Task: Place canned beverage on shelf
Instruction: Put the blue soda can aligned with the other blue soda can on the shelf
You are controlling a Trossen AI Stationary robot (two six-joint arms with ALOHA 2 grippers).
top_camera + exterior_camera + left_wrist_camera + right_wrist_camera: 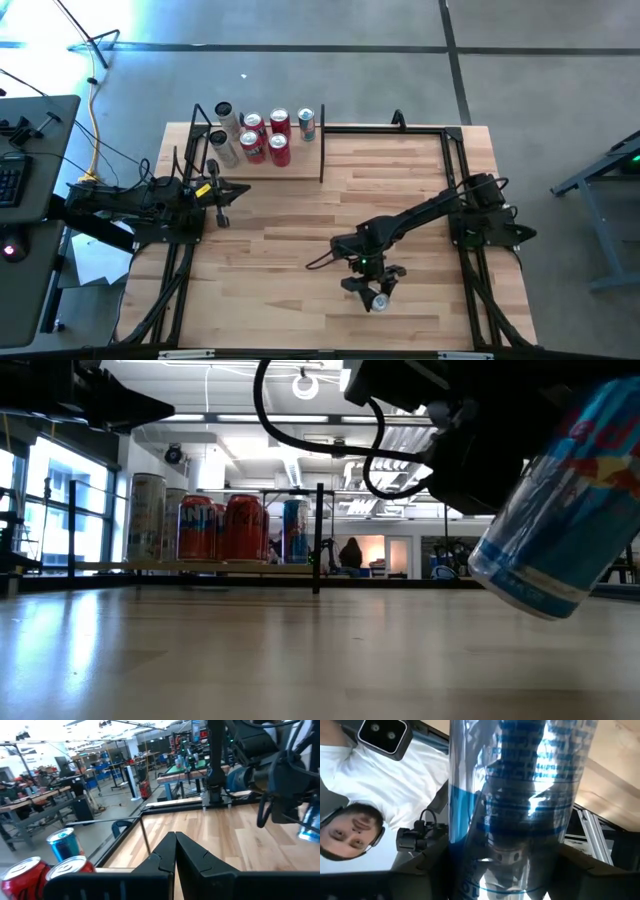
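Right gripper (377, 297) is opening around a blue can (380, 301), near the table's (400, 190) front edge, right of centre. The arm reaches in from its base at the right side, elbow bent, wrist pointing toward the front. Low view: the can (560, 510) is tilted, lifted just clear of the tabletop, its upper part cut off by the frame edge and hidden behind the dark wrist. Right wrist view: the can (515, 805) fills the space between both fingers; print is unreadable at that range, and a person in a white shirt shows behind it. Left gripper (222, 205) is clenched shut with nothing in it, parked at the left side just in front of the shelf (300, 170); its wrist view shows the fingers (165, 855) pressed together. The shelf sits at the back left of the table, a pale board with black rod frames at its ends. On it: four red cans (265, 138) clustered in the middle, one blue can (306, 123) at the right of the group, two silver cans (225, 132) at the left, leaning as seen from above. In the low view the row (215, 528) stands upright on the board; cans overlap, so an exact count from there isn't possible. Left wrist view catches only two red tops (45, 872) and one blue can (64, 844), partly cut off.
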